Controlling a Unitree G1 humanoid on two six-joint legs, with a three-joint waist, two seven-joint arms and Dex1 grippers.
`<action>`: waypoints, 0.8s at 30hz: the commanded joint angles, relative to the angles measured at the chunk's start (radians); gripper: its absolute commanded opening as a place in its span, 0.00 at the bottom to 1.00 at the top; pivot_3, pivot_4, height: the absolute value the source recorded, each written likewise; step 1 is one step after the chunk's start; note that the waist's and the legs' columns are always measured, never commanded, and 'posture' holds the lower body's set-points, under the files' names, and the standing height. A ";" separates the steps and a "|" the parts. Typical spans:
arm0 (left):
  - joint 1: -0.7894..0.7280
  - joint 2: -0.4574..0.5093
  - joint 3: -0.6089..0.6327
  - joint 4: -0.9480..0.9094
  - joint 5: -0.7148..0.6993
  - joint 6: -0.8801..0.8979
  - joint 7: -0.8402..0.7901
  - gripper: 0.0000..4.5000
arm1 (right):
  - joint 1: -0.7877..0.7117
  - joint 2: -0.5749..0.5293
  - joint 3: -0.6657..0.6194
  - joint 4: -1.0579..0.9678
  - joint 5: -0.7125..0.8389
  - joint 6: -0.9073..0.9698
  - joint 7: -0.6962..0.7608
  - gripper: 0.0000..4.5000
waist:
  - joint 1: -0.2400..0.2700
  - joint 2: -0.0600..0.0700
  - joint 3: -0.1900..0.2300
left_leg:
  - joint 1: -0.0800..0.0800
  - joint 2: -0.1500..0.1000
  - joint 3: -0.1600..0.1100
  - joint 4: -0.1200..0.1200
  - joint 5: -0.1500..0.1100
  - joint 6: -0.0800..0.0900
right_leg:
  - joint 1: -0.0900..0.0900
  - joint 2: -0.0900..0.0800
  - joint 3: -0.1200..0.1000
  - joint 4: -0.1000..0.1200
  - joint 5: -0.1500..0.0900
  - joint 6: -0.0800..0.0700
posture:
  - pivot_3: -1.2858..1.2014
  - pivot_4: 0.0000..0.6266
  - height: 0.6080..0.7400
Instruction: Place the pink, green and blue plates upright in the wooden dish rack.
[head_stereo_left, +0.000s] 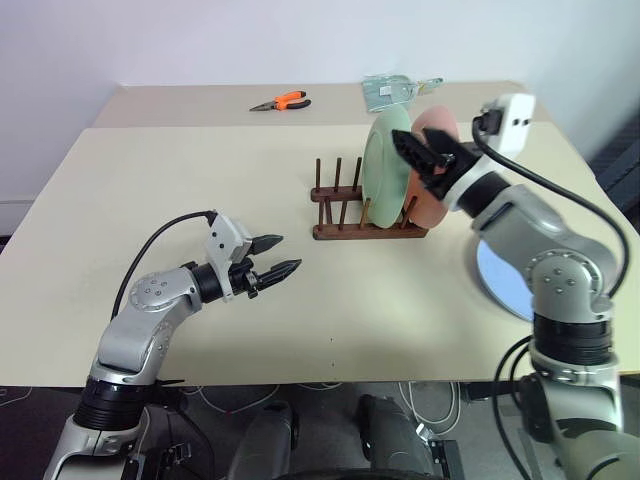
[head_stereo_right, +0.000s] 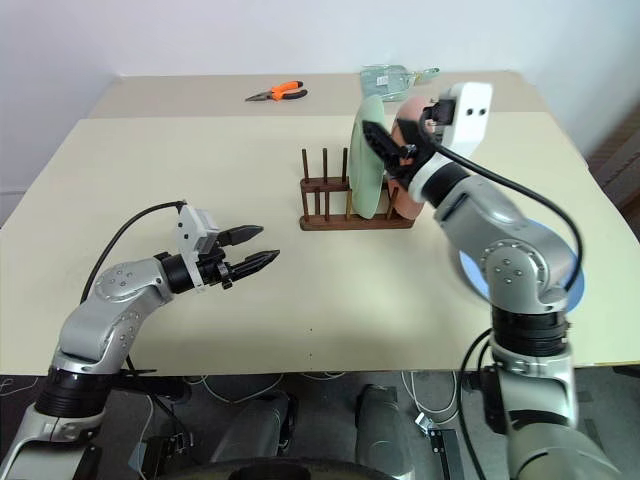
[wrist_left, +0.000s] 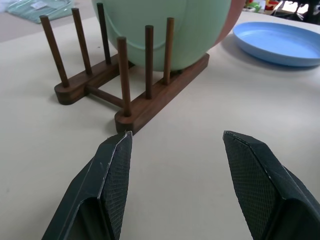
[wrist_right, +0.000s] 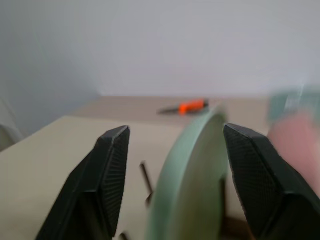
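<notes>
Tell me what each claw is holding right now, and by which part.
Nothing is held. The right claw stands open astride the green plate's top rim, not clamping it; the left claw hangs open and empty.

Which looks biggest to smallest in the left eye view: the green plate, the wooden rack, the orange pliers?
1. Wooden rack and green plate: too alike in extent to rank.
2. Orange pliers: smallest, though they lie farther back, which shrinks them.

blue plate (head_stereo_left: 497, 280): partly hidden behind right arm | pink plate (wrist_right: 295, 145): partly hidden behind green plate and right claw
</notes>
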 joint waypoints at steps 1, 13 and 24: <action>-0.009 0.001 -0.011 -0.018 0.005 -0.017 -0.016 0.66 | 0.027 -0.129 -0.190 -0.047 0.033 -0.015 0.142 0.69 | 0.003 0.000 0.000 | 0.000 0.000 0.000 0.000 0.000 0.000 | 0.000 0.000 0.000 0.000 0.000 0.000 | 0.52 0.24 1.00; -0.060 -0.020 -0.106 0.000 -0.004 -0.011 -0.118 0.66 | 0.776 -0.311 -0.186 -0.153 -0.346 -0.020 0.381 0.99 | 0.013 0.000 -0.002 | 0.001 0.001 0.004 0.001 -0.001 0.002 | 0.002 -0.001 0.001 -0.002 -0.004 0.001 | 0.52 0.24 1.00; -0.050 -0.047 -0.171 -0.058 -0.008 -0.006 -0.162 0.66 | 0.742 -0.245 -0.006 0.011 -0.644 -0.010 0.252 0.35 | 0.023 -0.001 -0.002 | 0.001 0.000 0.004 0.002 -0.001 0.001 | 0.002 -0.003 0.001 -0.003 -0.003 0.001 | 0.52 0.24 1.00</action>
